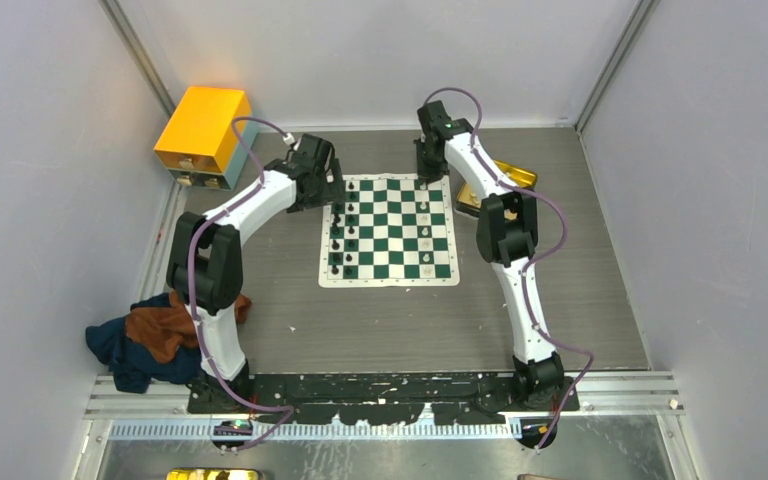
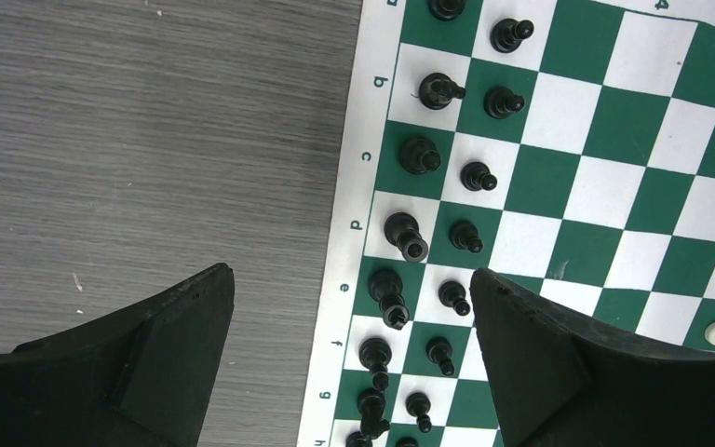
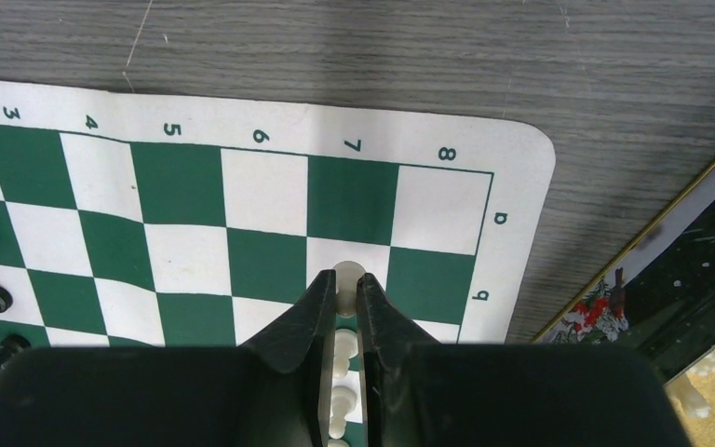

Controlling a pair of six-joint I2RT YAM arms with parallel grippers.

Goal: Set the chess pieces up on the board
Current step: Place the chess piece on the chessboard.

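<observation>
Two columns of black pieces [image 2: 408, 233] stand full along the left edge of the board [image 1: 390, 230]. Bigger men are on the outer squares, pawns one square in, beside the letters a to h. That side looks done.

White pieces [image 1: 426, 235] run in one column on the right side, the one marked 7. At its far end, row b, a white piece [image 3: 348, 277] sits pinched between the fingers of the right tool [image 3: 340, 300], which is closed on it. I can't tell if its base touches the square. My read: a pawn going down to extend that line. The tool comes in along the column, probably so its fingers miss the neighbours.

Column 8 is bare where the right wrist view shows it, so the white back row is not yet set.

Left tool [image 2: 349, 277] is wide open and empty, hanging over the board's left border and the table [image 1: 380, 320]. I'd say it is parked clear of the black men.

Yellow tray [image 1: 516, 176] lies just beside the board's right edge, partly under the right arm. It appears to hold more white men, handy for short reaches.
</observation>
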